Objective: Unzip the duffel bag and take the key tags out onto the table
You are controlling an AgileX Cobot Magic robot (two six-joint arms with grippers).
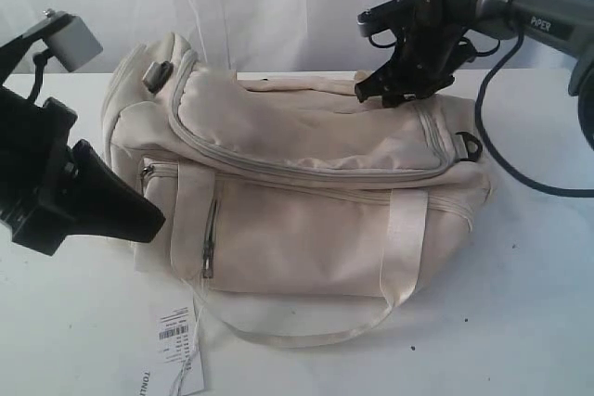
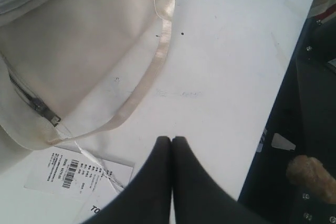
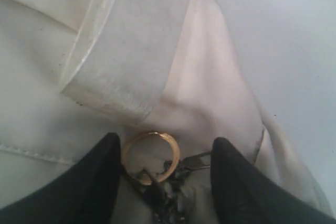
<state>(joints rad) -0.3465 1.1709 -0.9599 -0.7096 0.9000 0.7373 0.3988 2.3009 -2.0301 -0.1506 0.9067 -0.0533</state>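
Duffel bag zipped, contents hidden; right gripper spread astride gold ring; left gripper clenched.

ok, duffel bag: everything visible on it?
The duffel bag is cream-beige fabric, slumped on the table. Its curved top zip looks closed. The front has a vertical zip pocket with a metal pull, and a webbing handle sags onto the table. A black D-ring sits at one end; a white barcode hangtag lies in front. The open right hand straddles a gold ring on its top.
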